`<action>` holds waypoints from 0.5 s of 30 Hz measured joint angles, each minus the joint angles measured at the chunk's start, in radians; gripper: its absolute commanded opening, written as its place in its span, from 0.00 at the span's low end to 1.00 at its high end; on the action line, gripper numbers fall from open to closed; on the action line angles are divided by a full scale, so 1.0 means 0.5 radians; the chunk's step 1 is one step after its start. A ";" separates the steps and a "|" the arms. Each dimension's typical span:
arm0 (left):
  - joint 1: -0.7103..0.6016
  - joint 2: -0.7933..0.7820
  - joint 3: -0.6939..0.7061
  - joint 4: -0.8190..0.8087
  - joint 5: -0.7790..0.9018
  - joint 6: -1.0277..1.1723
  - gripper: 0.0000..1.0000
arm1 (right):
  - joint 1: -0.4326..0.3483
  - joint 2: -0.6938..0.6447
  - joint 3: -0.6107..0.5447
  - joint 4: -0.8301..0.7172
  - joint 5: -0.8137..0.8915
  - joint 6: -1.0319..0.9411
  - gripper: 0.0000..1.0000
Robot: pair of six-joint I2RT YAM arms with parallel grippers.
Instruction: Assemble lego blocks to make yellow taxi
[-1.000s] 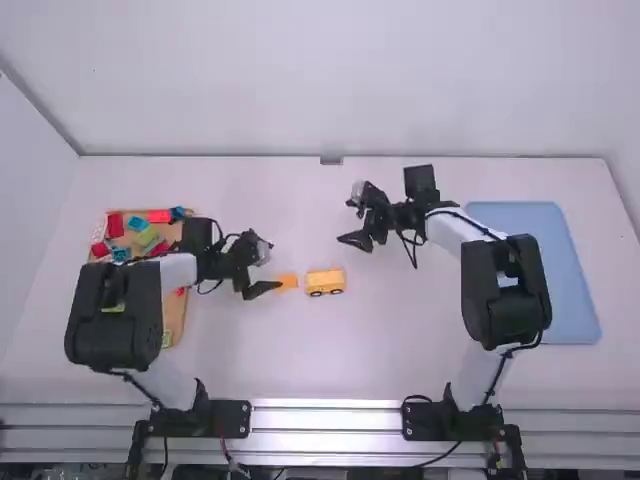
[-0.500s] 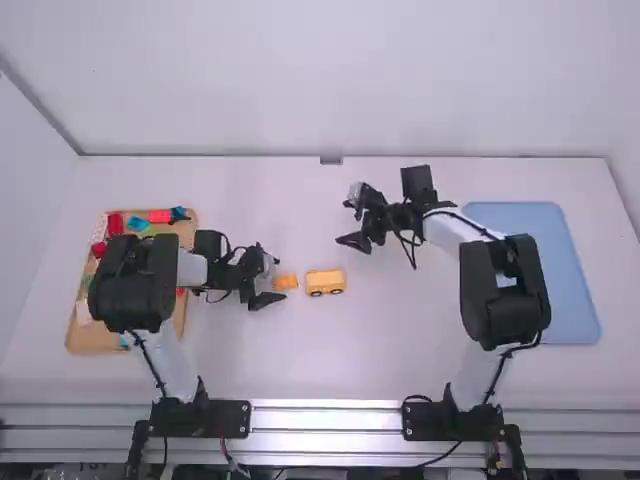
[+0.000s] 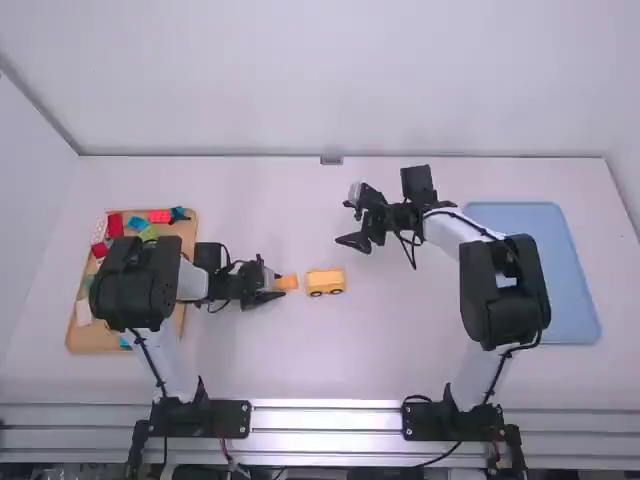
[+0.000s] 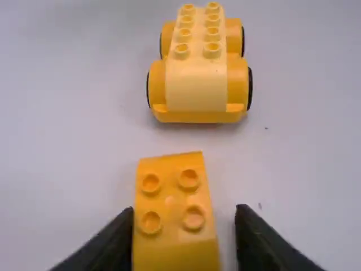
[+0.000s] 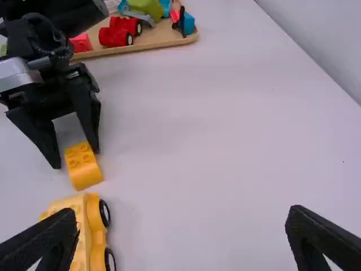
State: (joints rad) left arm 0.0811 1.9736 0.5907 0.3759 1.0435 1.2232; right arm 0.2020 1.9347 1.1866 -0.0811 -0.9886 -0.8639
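Note:
In the high view my left gripper (image 3: 272,286) is low over the table at the orange-yellow block (image 3: 288,282), just left of the yellow wheeled car base (image 3: 325,282). The left wrist view shows the studded block (image 4: 172,212) between the fingers of my left gripper (image 4: 183,240), which stand open with a gap on one side; the car base (image 4: 197,73) lies beyond, apart from the block. My right gripper (image 3: 352,240) is held behind and to the right of the car base. In the right wrist view my right gripper (image 5: 183,231) has its fingers wide apart with nothing between them.
A wooden tray (image 3: 172,325) of mixed bricks stands at the left, partly under the left arm. On the right lies a blue tray (image 3: 570,290), partly behind the right arm. A wall (image 3: 330,80) rises behind the table's far edge.
The left arm has come down, and its gripper has turned and come around the block. The right arm has barely moved; the car base has stayed put.

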 measured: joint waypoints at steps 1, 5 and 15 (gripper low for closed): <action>0.000 0.000 -0.005 0.024 0.000 -0.016 0.32 | 0.000 0.001 0.000 -0.001 0.000 0.000 0.98; -0.002 0.001 -0.005 0.166 0.001 -0.103 0.20 | 0.000 0.001 0.000 -0.008 0.000 0.002 0.98; -0.002 -0.101 -0.021 0.420 0.043 -0.405 0.13 | -0.044 -0.001 0.002 -0.135 -0.034 0.038 0.98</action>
State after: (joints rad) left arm 0.0803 1.9232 0.5804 0.5858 1.0649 1.0206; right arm 0.1799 1.9343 1.1873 -0.1486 -1.0058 -0.8448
